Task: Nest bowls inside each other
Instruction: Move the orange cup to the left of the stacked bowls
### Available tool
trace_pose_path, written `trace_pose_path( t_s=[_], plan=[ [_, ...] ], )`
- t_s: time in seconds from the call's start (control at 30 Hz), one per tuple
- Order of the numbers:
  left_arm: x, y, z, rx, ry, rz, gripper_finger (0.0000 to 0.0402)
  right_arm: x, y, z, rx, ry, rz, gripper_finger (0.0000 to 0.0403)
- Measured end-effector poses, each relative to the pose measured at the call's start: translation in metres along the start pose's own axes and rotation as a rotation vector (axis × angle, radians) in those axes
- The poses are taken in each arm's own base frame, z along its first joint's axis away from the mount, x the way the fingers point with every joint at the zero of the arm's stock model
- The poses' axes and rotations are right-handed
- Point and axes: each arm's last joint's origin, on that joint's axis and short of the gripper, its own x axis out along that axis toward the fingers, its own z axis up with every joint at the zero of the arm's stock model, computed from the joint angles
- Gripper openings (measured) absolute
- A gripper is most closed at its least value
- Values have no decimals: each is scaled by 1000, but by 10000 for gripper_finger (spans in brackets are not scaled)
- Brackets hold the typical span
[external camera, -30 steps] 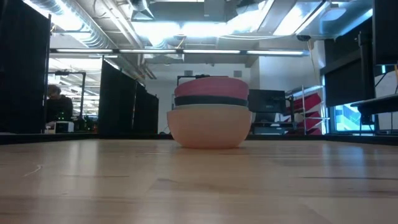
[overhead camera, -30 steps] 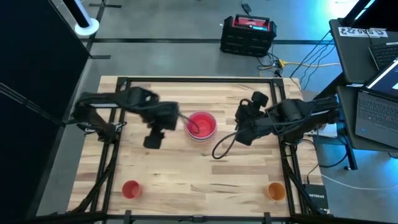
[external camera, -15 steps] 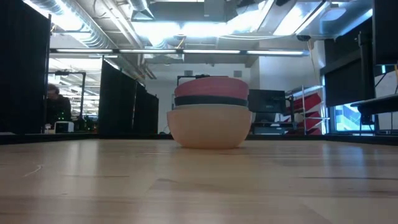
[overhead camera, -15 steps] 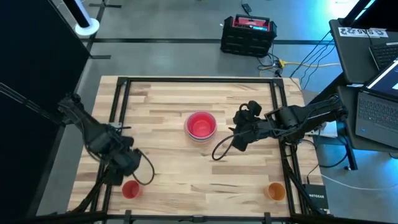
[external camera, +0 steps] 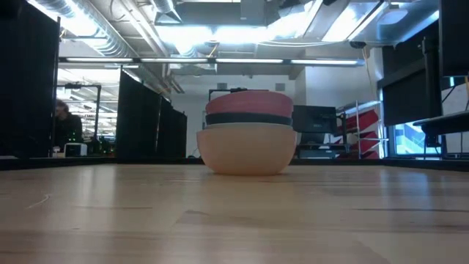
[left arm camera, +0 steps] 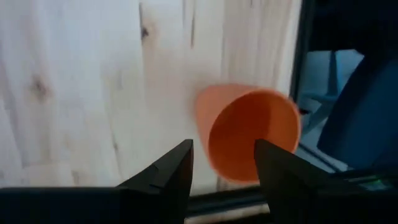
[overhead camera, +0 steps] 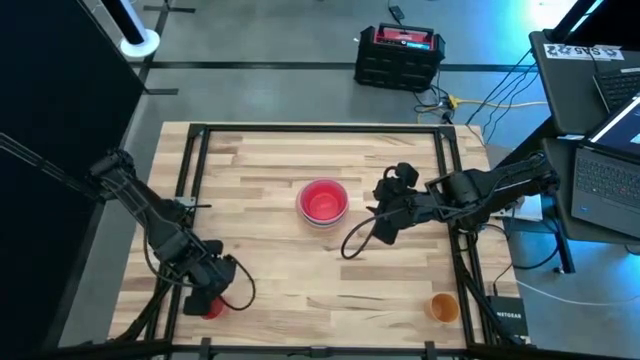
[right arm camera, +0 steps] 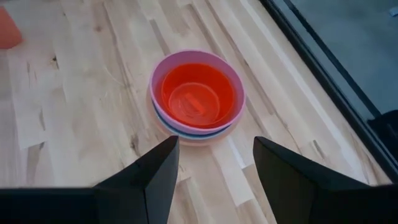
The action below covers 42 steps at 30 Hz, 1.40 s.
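Observation:
A stack of nested bowls (overhead camera: pixel 323 202) stands at the table's middle, red inside pink, over a teal and a peach one (external camera: pixel 247 150). A small red bowl (overhead camera: pixel 211 306) stands near the front left corner, and a small orange bowl (overhead camera: pixel 443 306) near the front right. My left gripper (overhead camera: pixel 208 297) hangs open just above the small red bowl (left arm camera: pixel 249 134), pointing down, with the bowl's near rim between its fingertips; I see no touch. My right gripper (overhead camera: pixel 383 222) hovers open to the right of the stack (right arm camera: pixel 198 96), tilted toward it.
Black frame rails (overhead camera: pixel 190 190) run along the table's left and right sides, close to the small red bowl. Bare wooden tabletop (overhead camera: pixel 320 280) lies between the stack and the two small bowls. A cable loop (overhead camera: pixel 355 240) hangs below my right arm.
My left gripper has swung from beside the stack to the table's near left corner and come down over the small red bowl, turning as it went and staying open. My right gripper has sunk slightly and tipped further down. The bowls have not moved.

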Motion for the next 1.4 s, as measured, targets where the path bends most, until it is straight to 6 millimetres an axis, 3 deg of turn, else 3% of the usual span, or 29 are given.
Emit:
trace_pose_path(
  t_s=[0.57, 0.7, 0.8, 0.93, 1.03, 1.23, 1.4],
  plan=[
    [60, -11, 10, 115, 139, 111, 116, -2, -2, -1, -9, 5, 6, 193],
    [68, -11, 15, 155, 144, 111, 21, -3, -2, -1, -4, 4, 9, 193],
    [63, -3, 17, 151, 163, 129, 4, -4, -3, -1, 4, 5, 15, 193],
    [35, 24, 28, 114, 158, 141, 1, -4, -3, -1, 5, 4, 16, 193],
    [21, 56, 49, 62, 131, 136, 1, -3, -5, 1, 19, -2, 5, 193],
    [2, 127, 83, -35, 90, 141, 1, 1, -12, 5, 54, -8, -18, 193],
    [-17, 192, 93, -116, 57, 149, 0, 4, -17, 8, 83, -14, -38, 193]
  ],
)
